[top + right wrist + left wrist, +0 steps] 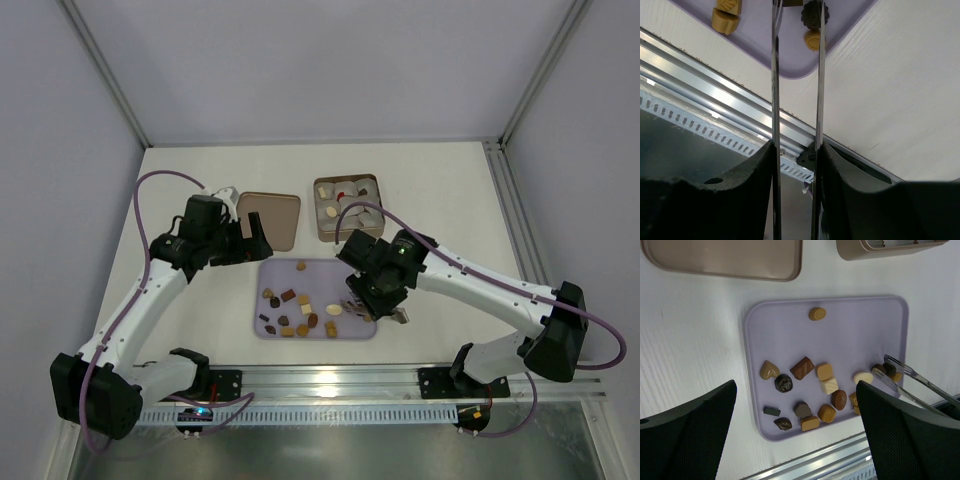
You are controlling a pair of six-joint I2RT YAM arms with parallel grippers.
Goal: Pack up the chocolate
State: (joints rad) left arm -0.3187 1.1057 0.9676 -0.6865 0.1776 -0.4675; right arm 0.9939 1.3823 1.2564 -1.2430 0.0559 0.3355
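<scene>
Chocolate, a dark piece [883,369], sits between the tips of tongs [912,378] clamped in the right gripper [796,150], at the lilac tray's [770,325] edge. The left gripper [796,384] hangs wide open. Picking stage, I'd judge: squeeze firmly, then lift toward the tin [319,210].

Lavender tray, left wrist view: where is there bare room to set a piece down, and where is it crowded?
Bare: the far half of the flat lavender tray, either side of the lone round caramel chocolate. Crowded: the near half, from the heart-shaped caramel chocolate across to the metal tongs at the right edge.
</scene>
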